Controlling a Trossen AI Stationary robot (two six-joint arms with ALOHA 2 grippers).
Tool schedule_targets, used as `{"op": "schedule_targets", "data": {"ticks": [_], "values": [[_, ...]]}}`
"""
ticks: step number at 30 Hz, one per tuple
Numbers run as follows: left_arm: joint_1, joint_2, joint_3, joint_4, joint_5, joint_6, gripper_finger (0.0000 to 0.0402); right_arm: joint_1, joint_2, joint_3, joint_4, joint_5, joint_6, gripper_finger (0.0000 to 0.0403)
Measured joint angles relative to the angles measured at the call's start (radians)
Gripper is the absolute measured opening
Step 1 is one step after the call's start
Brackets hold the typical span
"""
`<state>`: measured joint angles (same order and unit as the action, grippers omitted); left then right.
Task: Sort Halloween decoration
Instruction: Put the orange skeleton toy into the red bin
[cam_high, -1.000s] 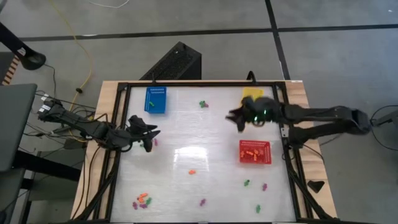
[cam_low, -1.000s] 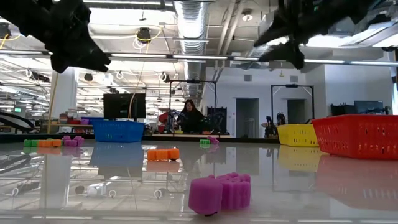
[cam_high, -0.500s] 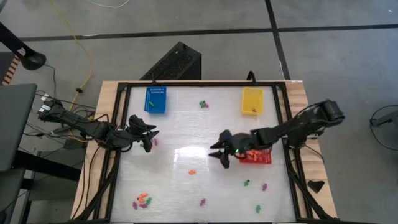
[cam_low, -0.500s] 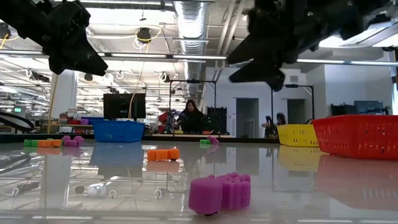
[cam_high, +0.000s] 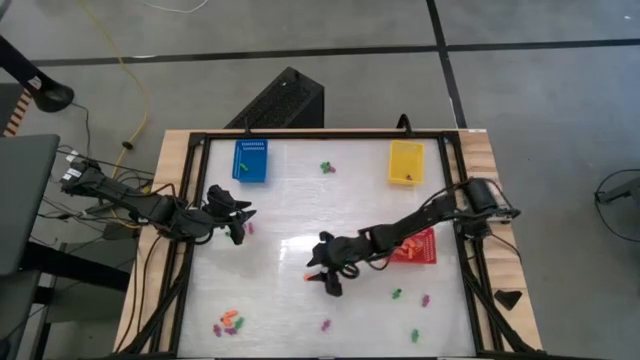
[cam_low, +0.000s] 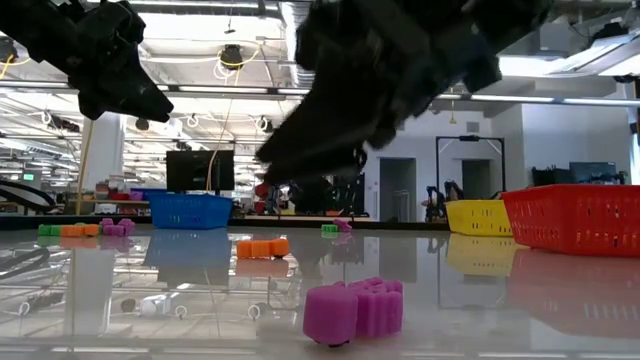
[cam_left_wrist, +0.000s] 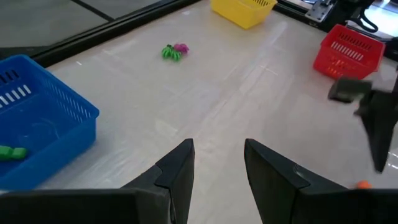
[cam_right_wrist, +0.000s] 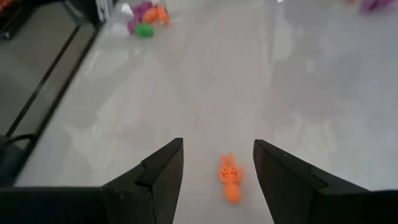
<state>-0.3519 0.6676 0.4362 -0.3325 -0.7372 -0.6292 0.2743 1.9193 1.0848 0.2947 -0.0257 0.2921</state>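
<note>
The Halloween decoration lies scattered on the white table: an orange piece, a green and purple pair at the far side, a mixed cluster at the near left, and loose pieces at the near right. My right gripper is open just above the table's middle. The orange piece lies ahead of it, between the lines of its fingers and untouched. My left gripper is open and empty at the left edge, near a purple piece.
A blue basket holding a green piece stands at the far left. A yellow basket stands at the far right. A red basket at the right is partly under my right arm. A large purple piece lies close in the low view.
My right gripper has swung from beside the yellow basket toward the table's near edge and left, past the red basket, and has come down low over the orange piece in the middle. It stays open.
</note>
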Motion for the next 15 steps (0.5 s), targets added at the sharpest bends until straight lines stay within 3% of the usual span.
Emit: {"op": "schedule_targets", "data": {"ticks": [9,15], "values": [[0.0,0.0,0.0,0.0,0.0,0.0,0.013,0.024,0.155,0.026,0.037,0.036,0.004,0.0224],[0.0,0.0,0.0,0.0,0.001,0.0,0.013,0.004,0.228,0.03,0.067,0.057,0.09,0.0221]]}}
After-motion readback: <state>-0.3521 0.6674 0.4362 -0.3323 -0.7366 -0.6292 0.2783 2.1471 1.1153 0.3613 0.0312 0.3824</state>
